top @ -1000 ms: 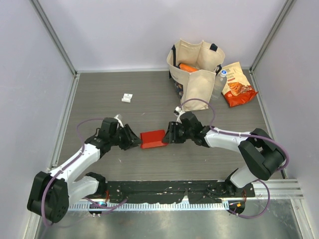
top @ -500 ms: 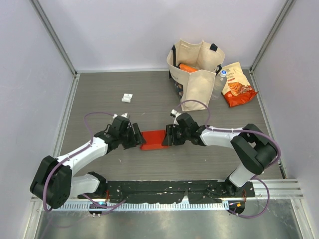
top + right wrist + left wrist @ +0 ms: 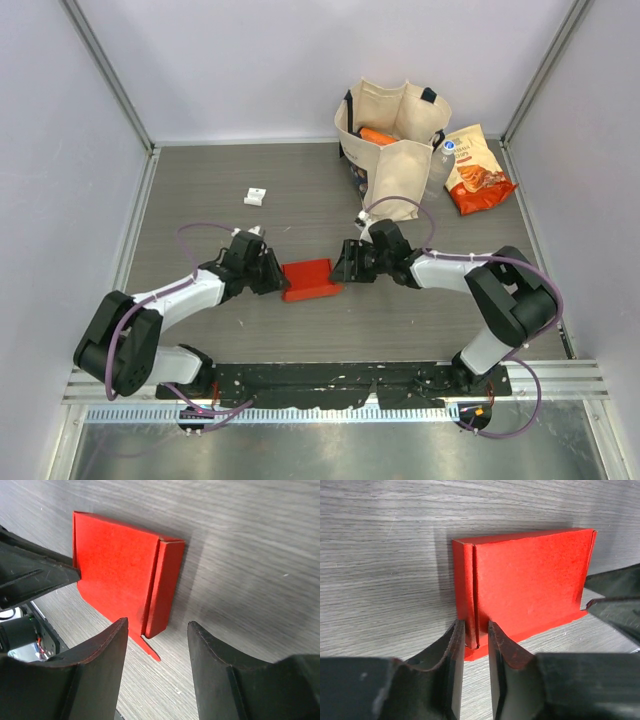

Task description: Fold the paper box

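- Since a second ago the left arm has reached further in, so the left gripper [image 3: 275,277] now sits against the end of the paper box [image 3: 310,279]. The right gripper [image 3: 343,268] has shifted slightly away from the arm bases, and the box has barely moved.
- Table [image 3: 200,200]: grey wood-grain, and the box lies flat on it between the two grippers.
- Tote bag [image 3: 395,150]: beige cloth, standing well beyond the right gripper.
- Snack bag [image 3: 478,170]: orange-red, lying beyond the right gripper and off to its right.
- Paper box: bright red and shallow, with one narrow end wall facing each gripper.
- Left gripper: its jaws are drawn nearly together on the corner of the end wall nearest it. The card sits between the fingers [image 3: 455,645], apparently pinched.
- Right gripper: its jaws are spread wide and hold nothing. The opposite end wall lies just ahead of the fingers [image 3: 112,645], clear of both.
- Small white object [image 3: 255,197]: lies well beyond the left gripper; I cannot tell what it is.
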Robot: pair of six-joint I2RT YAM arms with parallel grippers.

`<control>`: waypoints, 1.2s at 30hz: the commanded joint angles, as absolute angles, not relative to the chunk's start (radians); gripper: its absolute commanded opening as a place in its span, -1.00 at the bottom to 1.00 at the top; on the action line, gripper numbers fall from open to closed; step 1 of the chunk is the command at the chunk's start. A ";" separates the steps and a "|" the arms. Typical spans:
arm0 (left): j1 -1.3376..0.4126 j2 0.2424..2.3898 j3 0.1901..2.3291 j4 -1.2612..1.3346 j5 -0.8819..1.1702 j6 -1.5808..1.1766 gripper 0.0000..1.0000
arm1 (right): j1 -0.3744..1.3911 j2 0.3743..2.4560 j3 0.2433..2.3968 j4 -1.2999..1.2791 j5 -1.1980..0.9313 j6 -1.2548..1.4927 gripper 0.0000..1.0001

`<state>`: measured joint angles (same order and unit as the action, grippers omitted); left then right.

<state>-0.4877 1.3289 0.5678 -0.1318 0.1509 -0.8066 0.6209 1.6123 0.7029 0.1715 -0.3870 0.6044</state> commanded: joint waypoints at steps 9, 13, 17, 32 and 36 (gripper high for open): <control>-0.483 1.316 0.549 -0.097 0.140 -0.785 -0.61 | 0.577 1.692 0.672 0.336 -0.480 0.655 -0.14; -0.483 1.325 0.549 -0.094 0.152 -0.790 -0.63 | 0.578 1.692 0.660 0.338 -0.441 0.660 -0.25; -0.483 1.312 0.549 -0.094 0.153 -0.795 -0.64 | 0.578 1.693 0.658 0.295 -0.399 0.617 -0.56; -0.356 1.152 0.529 -0.104 0.284 -0.864 0.27 | 0.554 1.755 0.574 0.428 -0.426 0.669 -0.86; -0.354 1.169 0.538 -0.086 0.304 -0.864 0.30 | 0.554 1.747 0.586 0.423 -0.442 0.669 -0.85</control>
